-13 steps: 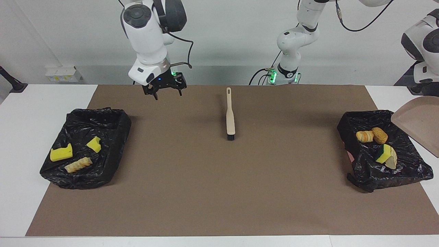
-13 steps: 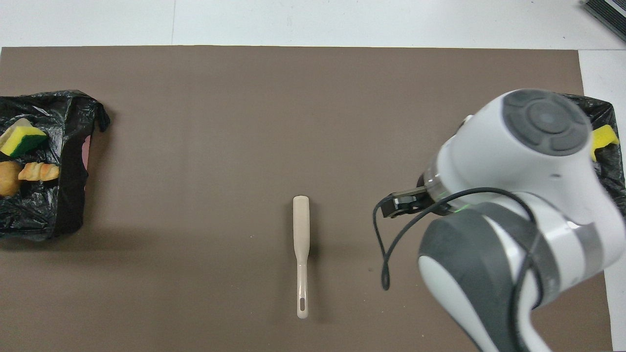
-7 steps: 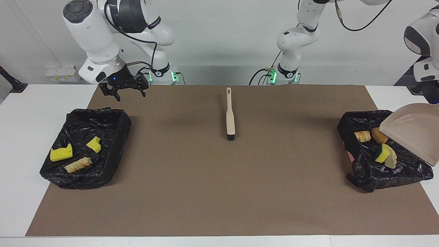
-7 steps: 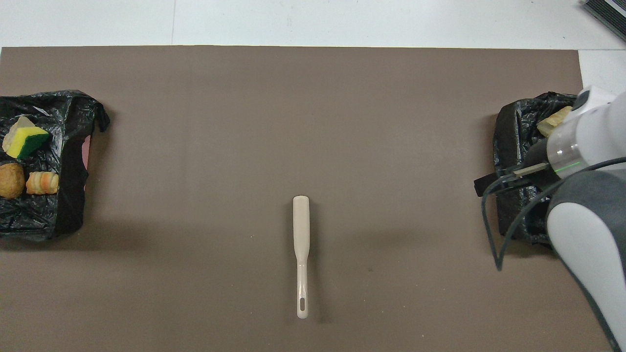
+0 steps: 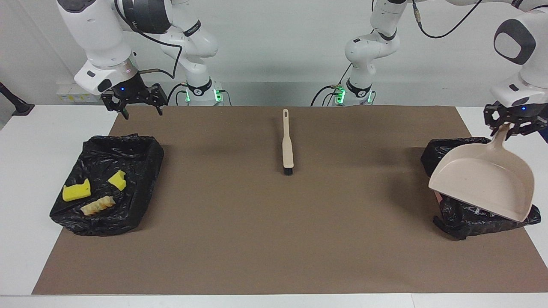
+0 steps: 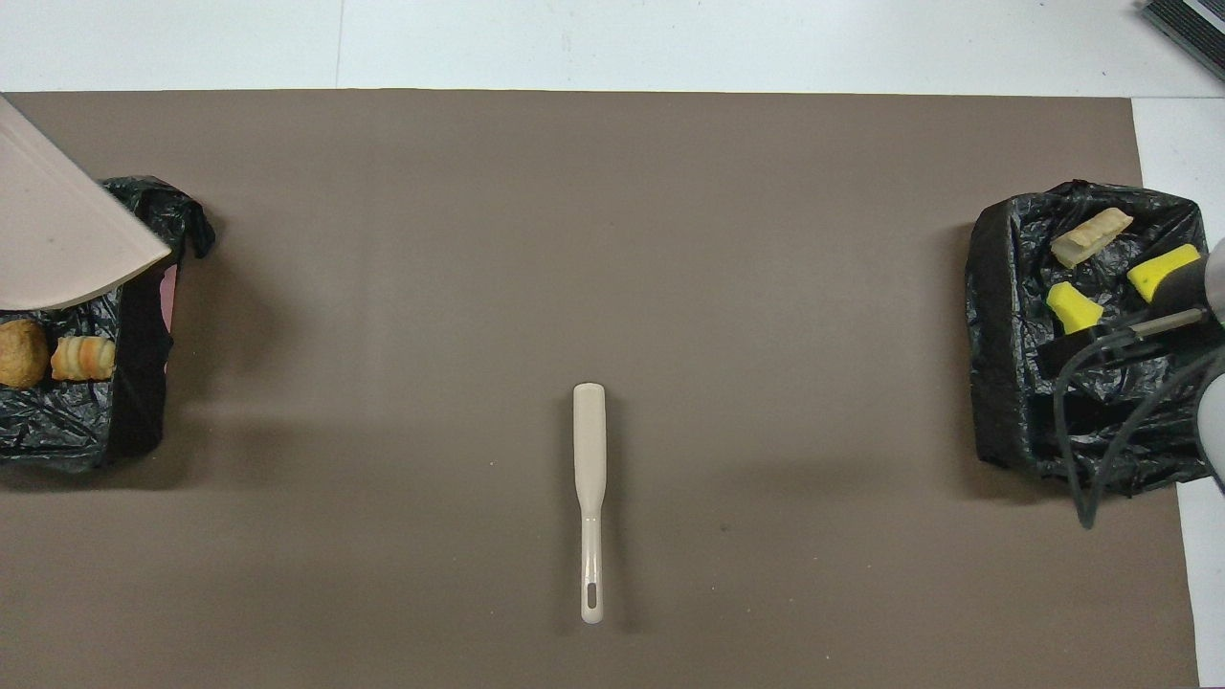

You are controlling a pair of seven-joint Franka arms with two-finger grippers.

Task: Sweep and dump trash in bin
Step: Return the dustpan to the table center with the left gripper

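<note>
A white counter [image 5: 25,171] carries a wide brown mat [image 5: 282,239] that covers nearly all of it. Two bins lined with black bags sit on the mat, one at each end. The bin at the right arm's end [image 5: 141,149] holds three pieces of the trash [image 5: 76,192]: two yellow sponge chunks and a tan ridged lump that lies farthest from the robots of the three. The bin at the left arm's end [image 5: 475,216] holds a round brown lump and an orange-streaked roll, both plain in the overhead view [image 6: 84,357]; the rest of its contents is covered.

The beige dustpan [image 5: 483,179] hangs tilted over that bin, its mouth lower than its handle and turned away from the robots. The left hand [image 5: 509,126] is closed on the handle's top end, up in the air over the bin's edge closest to the robots. The beige brush [image 5: 287,143] lies flat on the mat midway between the bins, handle toward the robots, dark bristles away from them, nothing touching it.

The right hand [image 5: 139,109] hovers above its own bin, fingers spread apart and holding nothing.
</note>
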